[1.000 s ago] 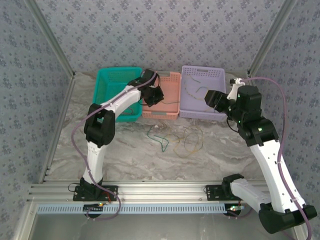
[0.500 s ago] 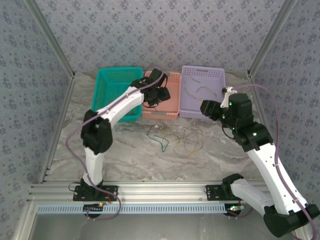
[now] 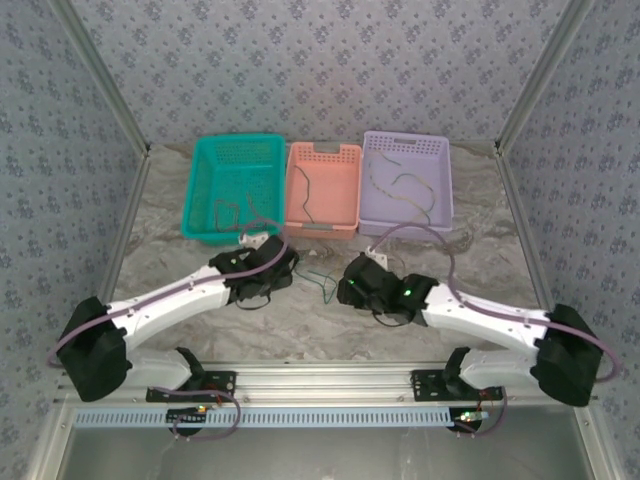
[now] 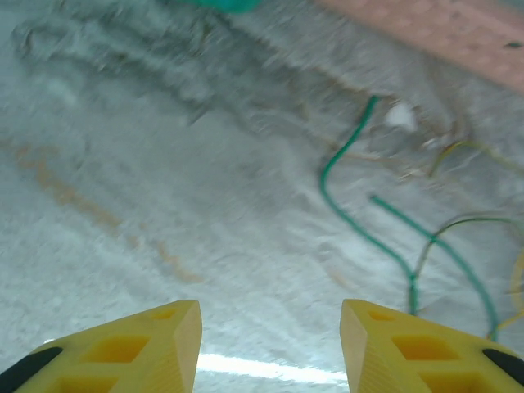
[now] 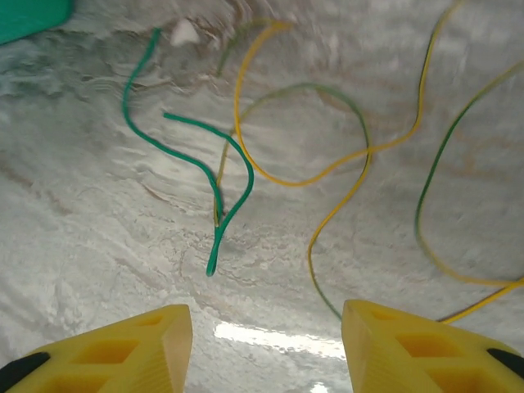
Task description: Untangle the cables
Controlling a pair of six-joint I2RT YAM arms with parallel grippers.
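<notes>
My left jaws: released, spread wide, nothing between, low over table (image 3: 175,255), left of centre. My right jaws: same, parted and empty, low over table right of centre. Just beyond both, at table centre: loose cables. Green cable (image 5: 217,246) bent in narrow loop, yellow cable (image 5: 295,183) curling beside it, thin yellow-green cable (image 5: 419,209) crossing yellow one. Far edge: teal basket (image 3: 200,170), pink basket (image 3: 322,152), purple basket (image 3: 405,143) in row, thin cable lying inside each.

text: none legible | labels: none | brands: none | numbers: none
</notes>
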